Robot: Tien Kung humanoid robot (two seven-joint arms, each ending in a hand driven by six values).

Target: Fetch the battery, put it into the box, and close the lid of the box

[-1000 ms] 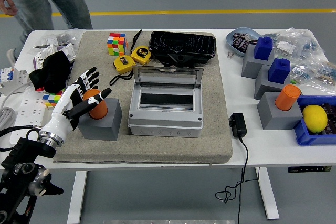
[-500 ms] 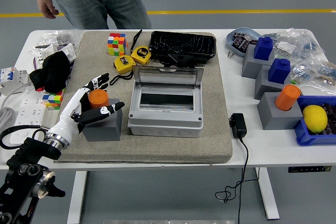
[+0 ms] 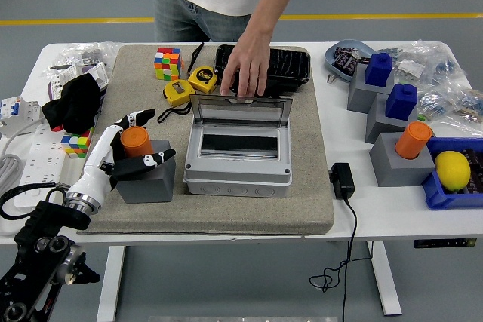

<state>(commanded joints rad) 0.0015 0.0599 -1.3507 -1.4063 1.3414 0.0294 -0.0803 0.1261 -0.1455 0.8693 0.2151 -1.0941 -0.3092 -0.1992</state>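
Observation:
The battery is an orange cylinder (image 3: 136, 142) standing upright in a grey block (image 3: 145, 179) on the left of the mat. My left hand (image 3: 153, 136) is cupped round it, still open. The white fingers (image 3: 138, 118) reach behind the cylinder and the thumb lies across the block in front of it. The grey box (image 3: 237, 164) sits mid-mat, its clear lid (image 3: 240, 111) standing up at the back. A person at the far side rests a hand (image 3: 248, 69) on the lid's top edge. My right arm is out of view.
Behind the box lie a black tray (image 3: 287, 65), two yellow tape measures (image 3: 189, 84) and a colour cube (image 3: 167, 62). A black cloth (image 3: 74, 102) lies left. At the right are a black adapter (image 3: 342, 179), grey blocks with blue and orange pieces (image 3: 400, 152), and a blue bin with a lemon (image 3: 452, 169).
My left hand has settled lower around the orange cylinder, thumb now across the block. The person walked in from the left and put a hand on the lid's top edge.

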